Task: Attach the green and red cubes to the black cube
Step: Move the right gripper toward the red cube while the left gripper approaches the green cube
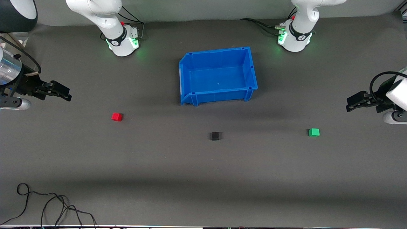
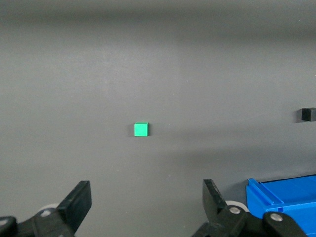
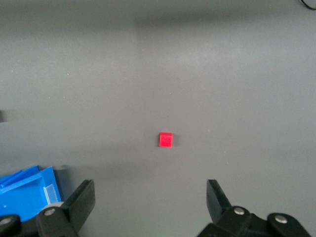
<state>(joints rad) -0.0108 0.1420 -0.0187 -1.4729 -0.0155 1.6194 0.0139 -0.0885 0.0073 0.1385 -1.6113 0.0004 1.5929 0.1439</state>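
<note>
The black cube [image 1: 215,136] sits alone just below the centre of the front frame, on the dark grey bench [image 1: 203,178], touching nothing. The red cube [image 1: 117,117] lies well apart from it in the middle left of the frame, toward the right arm's end of the bench and a little farther from the front camera. The green cube [image 1: 314,132] rests in the middle right, toward the left arm's end, about level with the black cube. All three are separate, none joined. Above the black cube in the frame, farther from the camera, stands an open blue bin [image 1: 190,68], with nothing visible inside it. The right gripper [image 1: 62,93] hangs at the left edge of the frame, over bare bench up and left of the red cube; in the right wrist view its fingers [image 3: 81,200] are spread wide with the red cube [image 3: 166,139] lying free on the bench between and past them. The left gripper [image 1: 353,105] hangs at the right edge, likewise spread, its fingers [image 2: 79,202] apart, with the green cube [image 2: 141,129] untouched ahead of them and the black cube [image 2: 308,114] at the frame's edge. A loose black cable [image 1: 47,203] curls at the lower left corner.
</note>
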